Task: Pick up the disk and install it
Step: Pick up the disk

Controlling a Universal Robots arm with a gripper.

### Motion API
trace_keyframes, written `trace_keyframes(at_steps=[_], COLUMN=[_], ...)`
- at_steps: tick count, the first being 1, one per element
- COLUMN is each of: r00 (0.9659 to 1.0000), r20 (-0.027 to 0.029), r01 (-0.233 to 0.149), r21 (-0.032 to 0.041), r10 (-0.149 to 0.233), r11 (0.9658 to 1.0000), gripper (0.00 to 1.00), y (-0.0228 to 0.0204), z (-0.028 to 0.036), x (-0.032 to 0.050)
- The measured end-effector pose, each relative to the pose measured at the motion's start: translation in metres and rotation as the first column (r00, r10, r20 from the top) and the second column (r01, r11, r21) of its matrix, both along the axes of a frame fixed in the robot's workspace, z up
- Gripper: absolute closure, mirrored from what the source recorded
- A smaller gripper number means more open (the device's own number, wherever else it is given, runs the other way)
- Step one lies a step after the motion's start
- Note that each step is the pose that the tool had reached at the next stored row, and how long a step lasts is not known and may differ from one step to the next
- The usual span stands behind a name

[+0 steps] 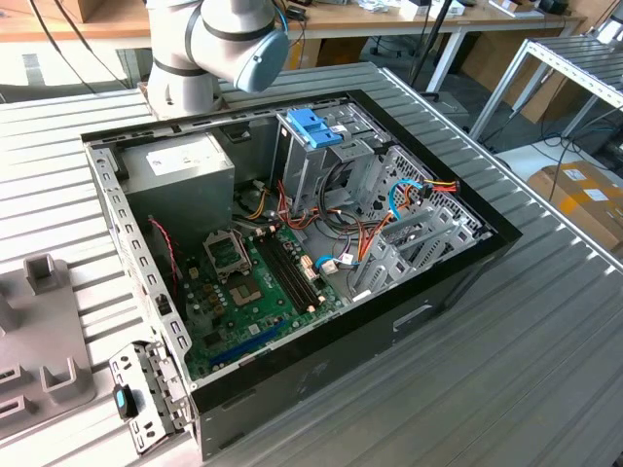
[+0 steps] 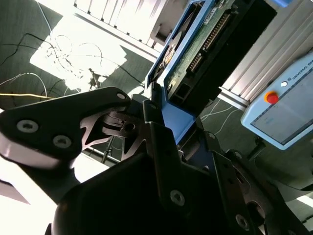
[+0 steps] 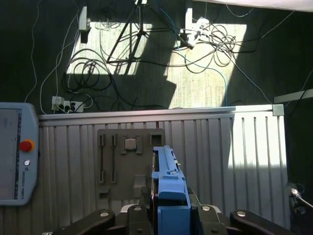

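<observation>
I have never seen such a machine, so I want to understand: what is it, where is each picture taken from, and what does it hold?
It is a robot arm beside an open computer case on a ribbed metal table; the exterior view comes from a camera off the arm. Both wrist views come from cameras riding on the arm. Its jaws are shut on the disk, a hard drive with blue side rails. In the first wrist view, a grey parts tray and a control tablet lie on the table.

The arm (image 1: 219, 44) stands at the top of the exterior view, its joint bent. In both wrist views the gripper (image 3: 169, 208) (image 2: 168, 125) clamps the disk (image 3: 165, 169) edgewise, jaws closed against its sides.
</observation>
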State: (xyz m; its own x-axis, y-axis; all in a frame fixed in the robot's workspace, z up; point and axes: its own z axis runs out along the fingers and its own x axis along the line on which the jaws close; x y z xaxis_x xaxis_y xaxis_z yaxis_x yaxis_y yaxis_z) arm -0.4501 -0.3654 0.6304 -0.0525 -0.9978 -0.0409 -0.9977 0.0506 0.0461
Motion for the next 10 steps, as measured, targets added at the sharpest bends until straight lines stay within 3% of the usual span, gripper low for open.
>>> trace_keyframes(at_steps=[1,2,3,5,10], r00=[1.0000,1.0000,1.0000,1.0000,1.0000], r20=[0.0002,0.0002,0.0002,0.0002,-0.0005], r01=[0.000,0.000,0.000,0.000,0.000], r21=[0.0089,0.0281,0.0315,0.0316,0.0314], r10=[0.000,0.000,0.000,0.000,0.000], r11=[1.0000,0.9996,0.9995,0.9995,0.9995], gripper=[0.63,0.63,0.63,0.63,0.63], y=[-0.0015,-0.0054,-0.0081,-0.0112,-0.0120], z=[-0.0002,-0.0005,-0.0009,-0.0024,-0.0083], x=[-0.0001,-0.0001,0.0000,0.0005,0.0061])
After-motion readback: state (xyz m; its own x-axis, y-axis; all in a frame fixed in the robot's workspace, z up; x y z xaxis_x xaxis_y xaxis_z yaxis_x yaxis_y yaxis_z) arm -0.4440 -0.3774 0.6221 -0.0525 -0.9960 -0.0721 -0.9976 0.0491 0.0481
